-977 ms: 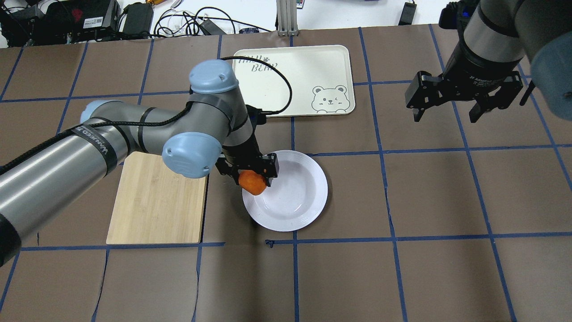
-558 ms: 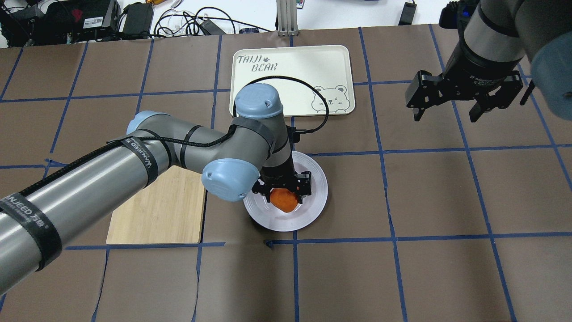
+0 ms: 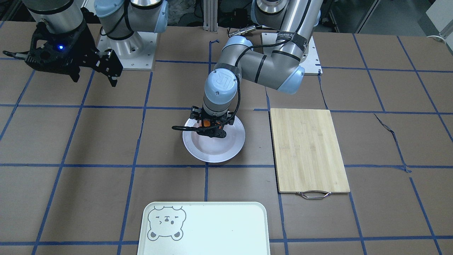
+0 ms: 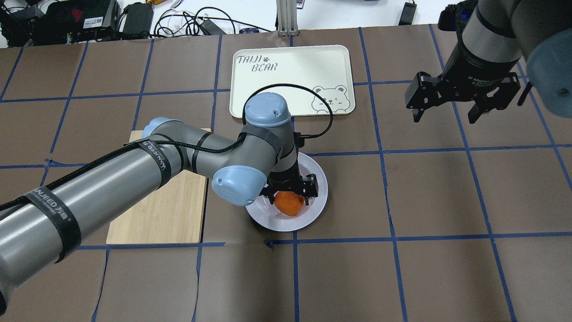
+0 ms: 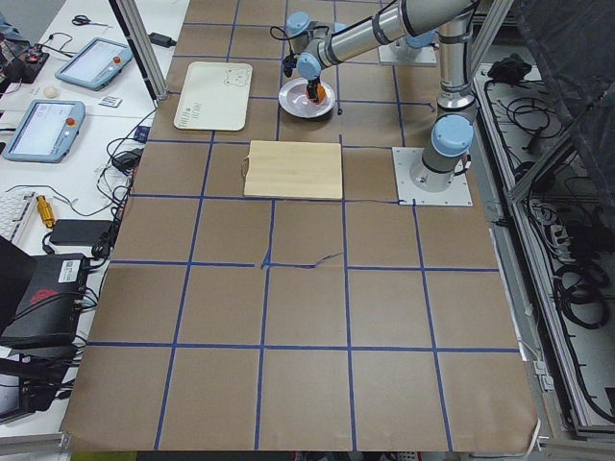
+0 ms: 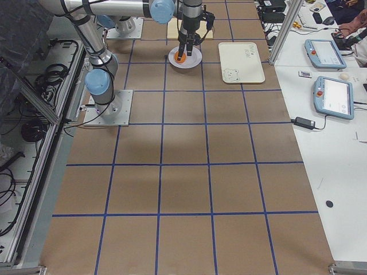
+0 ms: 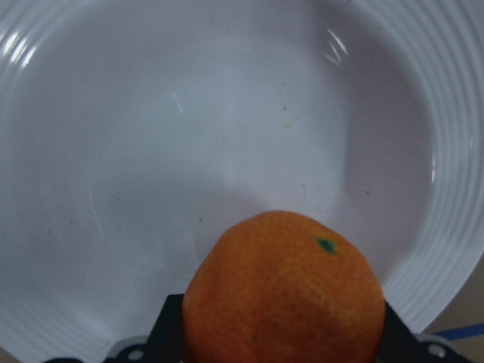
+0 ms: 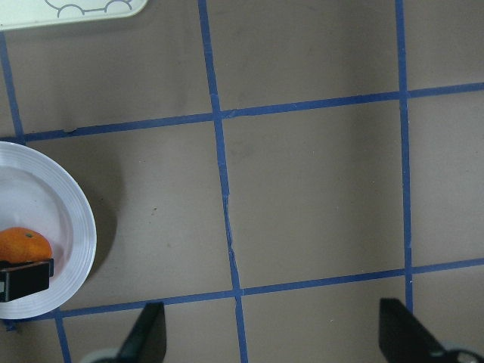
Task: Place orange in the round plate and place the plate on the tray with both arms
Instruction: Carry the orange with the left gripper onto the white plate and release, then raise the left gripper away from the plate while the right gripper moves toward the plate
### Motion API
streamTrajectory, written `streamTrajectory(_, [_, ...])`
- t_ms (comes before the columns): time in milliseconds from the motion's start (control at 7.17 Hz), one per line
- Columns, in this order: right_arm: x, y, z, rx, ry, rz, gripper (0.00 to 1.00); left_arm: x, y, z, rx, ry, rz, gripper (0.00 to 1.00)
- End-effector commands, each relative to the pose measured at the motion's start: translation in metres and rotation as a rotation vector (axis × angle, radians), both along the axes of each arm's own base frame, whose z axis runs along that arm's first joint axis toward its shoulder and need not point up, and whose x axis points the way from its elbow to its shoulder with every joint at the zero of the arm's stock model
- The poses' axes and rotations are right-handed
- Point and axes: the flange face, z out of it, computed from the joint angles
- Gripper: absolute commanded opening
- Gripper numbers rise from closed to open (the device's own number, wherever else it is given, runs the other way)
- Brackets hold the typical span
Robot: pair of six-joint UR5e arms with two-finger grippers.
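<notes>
The orange (image 4: 289, 203) is between the black fingers of my left gripper (image 4: 289, 197), which is opening to release it over the sunken centre of the white round plate (image 4: 320, 188). In the left wrist view the orange (image 7: 283, 291) fills the lower middle, with the plate (image 7: 227, 136) close beneath; I cannot tell if they touch. The cream tray (image 4: 290, 76) lies beyond the plate with nothing on it. My right gripper (image 4: 444, 117) hangs open and high at the far right, well away from the plate. Its wrist view catches the plate (image 8: 72, 219) and the orange (image 8: 23, 244) at the left edge.
A bamboo cutting board (image 4: 156, 214) lies left of the plate, partly under my left arm. Blue tape lines cross the brown table cover. Cables and power boxes (image 4: 89, 20) sit past the table's far edge.
My left arm has carried the orange rightward from the plate's left rim to over its centre, and lower. The right arm has stayed where it was.
</notes>
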Motion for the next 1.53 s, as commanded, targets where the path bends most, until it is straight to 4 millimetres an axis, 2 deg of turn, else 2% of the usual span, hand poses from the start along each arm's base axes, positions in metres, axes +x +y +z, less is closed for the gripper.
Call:
streamTrajectory(0, [0.0, -0.006, -0.005, 0.002, -0.009, -0.013, 1.0, 0.003, -0.012, 0.034, -0.077, 0.025, 0.016, 1.0])
streamTrajectory(140, [0.0, -0.013, -0.015, 0.011, -0.013, -0.009, 1.0, 0.009, -0.016, 0.06, -0.103, 0.033, 0.028, 1.0])
streamTrajectory(279, [-0.009, -0.03, -0.032, 0.023, -0.015, -0.013, 1.0, 0.019, -0.015, 0.091, -0.118, 0.034, 0.042, 1.0])
streamTrajectory(419, [-0.015, -0.049, -0.043, -0.015, -0.021, -0.015, 1.0, 0.032, -0.015, 0.137, -0.119, 0.033, 0.063, 1.0])
streamTrajectory(558, [-0.01, -0.058, -0.057, -0.002, -0.086, -0.001, 1.0, 0.048, -0.014, 0.192, -0.104, 0.027, 0.086, 1.0])
streamTrajectory(698, [-0.003, -0.066, -0.074, 0.021, -0.165, 0.002, 1.0, 0.073, -0.013, 0.244, -0.085, 0.005, 0.116, 1.0])
streamTrajectory(837, [0.0, -0.076, -0.092, 0.016, -0.209, 0.003, 1.0, 0.106, -0.016, 0.277, -0.138, -0.055, 0.157, 1.0])
streamTrajectory(977, [0.01, -0.077, -0.121, 0.017, -0.309, 0.006, 1.0, 0.138, -0.026, 0.29, -0.192, -0.081, 0.154, 1.0])
streamTrajectory(1116, [0.02, -0.073, -0.143, -0.047, -0.404, 0.08, 1.0, 0.163, -0.034, 0.305, -0.238, -0.075, 0.188, 1.0])
streamTrajectory(1256, [0.026, -0.062, -0.172, -0.091, -0.456, 0.111, 1.0, 0.167, -0.025, 0.318, -0.266, -0.077, 0.192, 1.0])
streamTrajectory(1395, [0.033, -0.055, -0.2, -0.144, -0.512, 0.125, 1.0, 0.173, -0.026, 0.323, -0.287, -0.073, 0.204, 1.0])
